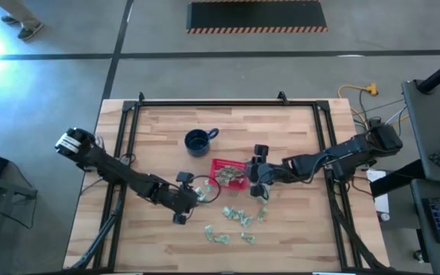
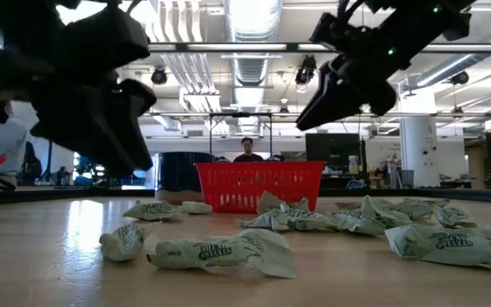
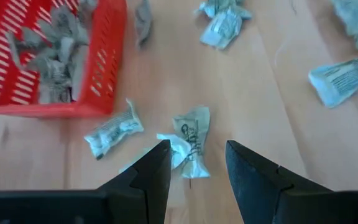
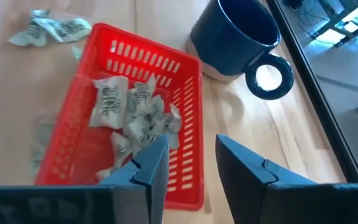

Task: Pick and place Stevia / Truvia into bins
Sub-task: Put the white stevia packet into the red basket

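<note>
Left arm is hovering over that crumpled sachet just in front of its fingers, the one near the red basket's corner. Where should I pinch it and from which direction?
Come straight down from above with the left end effector, which is open. The sachet lies flat on the table, crumpled and long. Straddle its narrow middle so the fingers close across the short width. Another sachet lies close beside it, so I'd keep clear of that side.

We see two dark, jointed arms, matte black along their segments, the left arm (image 1: 121, 172) carrying a white block near its base. Thin cables trail beside the right arm (image 1: 334, 159). Each wrist ends in blunt, angular black fingers (image 3: 151, 177), smooth-faced, with bevelled inner edges (image 4: 247, 171).
</note>
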Controlling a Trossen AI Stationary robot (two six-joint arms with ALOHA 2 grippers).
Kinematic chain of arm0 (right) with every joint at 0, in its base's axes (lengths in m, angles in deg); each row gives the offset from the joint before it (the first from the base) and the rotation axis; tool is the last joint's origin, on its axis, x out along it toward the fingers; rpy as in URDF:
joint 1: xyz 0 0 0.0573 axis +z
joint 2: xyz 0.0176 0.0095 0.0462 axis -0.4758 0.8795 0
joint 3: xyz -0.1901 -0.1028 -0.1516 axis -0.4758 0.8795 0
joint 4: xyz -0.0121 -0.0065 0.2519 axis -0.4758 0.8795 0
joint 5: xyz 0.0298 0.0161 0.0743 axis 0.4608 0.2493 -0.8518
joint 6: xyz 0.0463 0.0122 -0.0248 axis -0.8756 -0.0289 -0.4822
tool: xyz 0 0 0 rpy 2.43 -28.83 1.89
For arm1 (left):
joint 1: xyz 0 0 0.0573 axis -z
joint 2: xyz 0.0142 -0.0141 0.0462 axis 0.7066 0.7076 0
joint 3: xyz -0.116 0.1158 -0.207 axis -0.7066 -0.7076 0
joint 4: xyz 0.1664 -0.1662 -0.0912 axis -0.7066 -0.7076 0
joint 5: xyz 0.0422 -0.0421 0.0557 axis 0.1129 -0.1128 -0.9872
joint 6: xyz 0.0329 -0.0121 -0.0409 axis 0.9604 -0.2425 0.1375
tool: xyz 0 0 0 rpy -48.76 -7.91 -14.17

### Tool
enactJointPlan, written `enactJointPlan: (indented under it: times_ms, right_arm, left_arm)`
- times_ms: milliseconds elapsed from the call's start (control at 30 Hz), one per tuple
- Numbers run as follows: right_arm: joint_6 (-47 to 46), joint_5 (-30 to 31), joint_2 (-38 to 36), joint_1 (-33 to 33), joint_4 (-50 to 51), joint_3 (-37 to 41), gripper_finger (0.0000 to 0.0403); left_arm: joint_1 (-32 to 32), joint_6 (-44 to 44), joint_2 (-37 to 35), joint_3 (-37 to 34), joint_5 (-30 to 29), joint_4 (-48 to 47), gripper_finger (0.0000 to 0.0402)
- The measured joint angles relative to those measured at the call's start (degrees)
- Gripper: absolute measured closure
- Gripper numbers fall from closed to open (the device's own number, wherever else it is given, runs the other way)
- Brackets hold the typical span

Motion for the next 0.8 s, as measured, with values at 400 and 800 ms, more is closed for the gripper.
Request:
enactJointPlan:
  times_ms: [400,800]
  right_arm:
    - [-2.58,0.03,-6.98,4.68,3.47,-0.02,0.0293]
    - [-2.60,0.17,-7.56,5.38,3.99,-0.01,0.0307]
  left_arm:
    - [-1.16,0.66,6.66,0.56,0.55,2.29,0.0265]
    - [-2.16,0.46,6.79,-0.02,2.35,2.45,0.0266]
